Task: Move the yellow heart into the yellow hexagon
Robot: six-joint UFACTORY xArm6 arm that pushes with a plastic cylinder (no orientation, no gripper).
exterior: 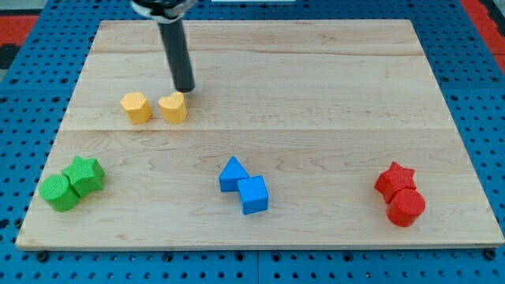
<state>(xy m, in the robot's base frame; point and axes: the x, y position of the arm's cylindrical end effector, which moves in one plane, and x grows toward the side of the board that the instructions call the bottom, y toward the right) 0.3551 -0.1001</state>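
Observation:
The yellow heart (173,107) lies on the wooden board (316,95) at the view's upper left. The yellow hexagon (136,107) lies just to its left, with a small gap between them. My tip (185,89) is the lower end of a dark rod that comes down from the view's top. It stands just above and to the right of the heart, close to its upper right edge.
A green cylinder (59,192) and a green star (84,174) sit together at the lower left. A blue triangle (232,173) and a blue cube (253,195) sit at the bottom centre. A red star (394,179) and a red cylinder (406,207) sit at the lower right.

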